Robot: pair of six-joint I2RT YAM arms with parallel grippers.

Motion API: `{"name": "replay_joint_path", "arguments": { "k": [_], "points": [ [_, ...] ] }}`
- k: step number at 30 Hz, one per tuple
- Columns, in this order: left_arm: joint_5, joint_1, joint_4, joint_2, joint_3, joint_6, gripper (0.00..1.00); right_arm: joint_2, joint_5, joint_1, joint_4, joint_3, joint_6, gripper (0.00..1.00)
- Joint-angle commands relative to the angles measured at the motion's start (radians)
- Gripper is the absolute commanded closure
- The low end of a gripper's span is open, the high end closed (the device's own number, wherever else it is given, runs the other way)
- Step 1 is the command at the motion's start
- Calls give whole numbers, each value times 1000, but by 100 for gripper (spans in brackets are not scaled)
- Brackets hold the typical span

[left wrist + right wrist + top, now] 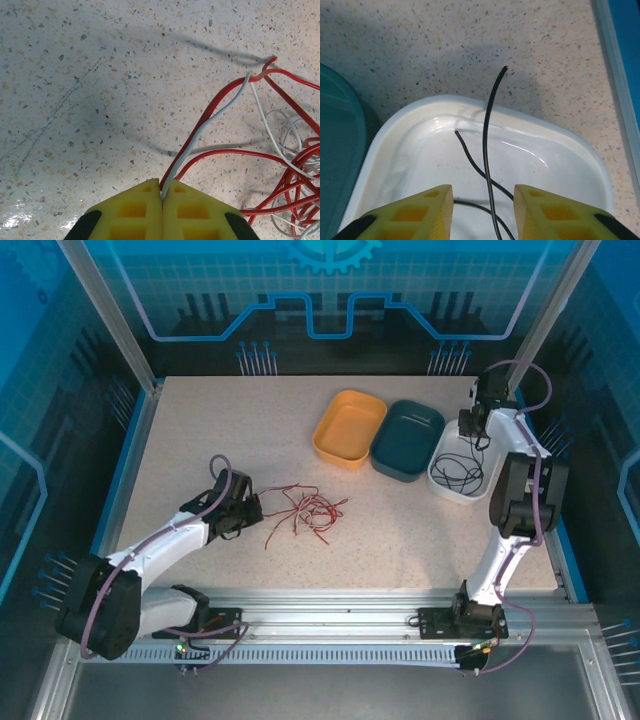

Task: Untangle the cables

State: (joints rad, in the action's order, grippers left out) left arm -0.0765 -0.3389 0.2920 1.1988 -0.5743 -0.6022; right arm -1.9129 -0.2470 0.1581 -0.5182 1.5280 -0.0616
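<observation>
The cables lie as a loose red and white tangle [305,510] on the speckled table, left of centre. My left gripper [255,512] sits at the tangle's left edge. In the left wrist view it [162,192] is shut on a white cable [210,122], with a red cable [220,100] running right beside it. More red loops [295,170] bunch at the right. My right gripper [470,430] hovers over the white tray [470,498]. Its jaws [483,200] stand open, and a black cable [487,135] rises loose between them. More black cables [458,472] lie in the tray [530,125].
An orange tray [350,428] and a teal tray [407,440] stand side by side left of the white one. The teal tray's wall [340,130] is close on the right gripper's left. The table's blue side rail [620,50] runs just right of it.
</observation>
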Motion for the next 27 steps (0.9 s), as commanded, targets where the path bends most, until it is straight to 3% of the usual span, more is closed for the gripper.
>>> {"name": "replay_joint_path", "arguments": {
  "k": [1, 4, 12, 27],
  "points": [
    [17, 9, -11, -33, 19, -2, 100, 75, -54, 3, -81, -18, -83, 69],
    [14, 9, -11, -44, 25, 2, 100, 85, -69, 7, -132, -10, -141, 73],
    [24, 9, -18, -42, 30, 1, 100, -33, -173, 11, -194, 54, -245, 99],
    [33, 9, -37, -15, 30, -1, 100, -136, -188, 4, -103, 6, -200, 100]
  ]
}}
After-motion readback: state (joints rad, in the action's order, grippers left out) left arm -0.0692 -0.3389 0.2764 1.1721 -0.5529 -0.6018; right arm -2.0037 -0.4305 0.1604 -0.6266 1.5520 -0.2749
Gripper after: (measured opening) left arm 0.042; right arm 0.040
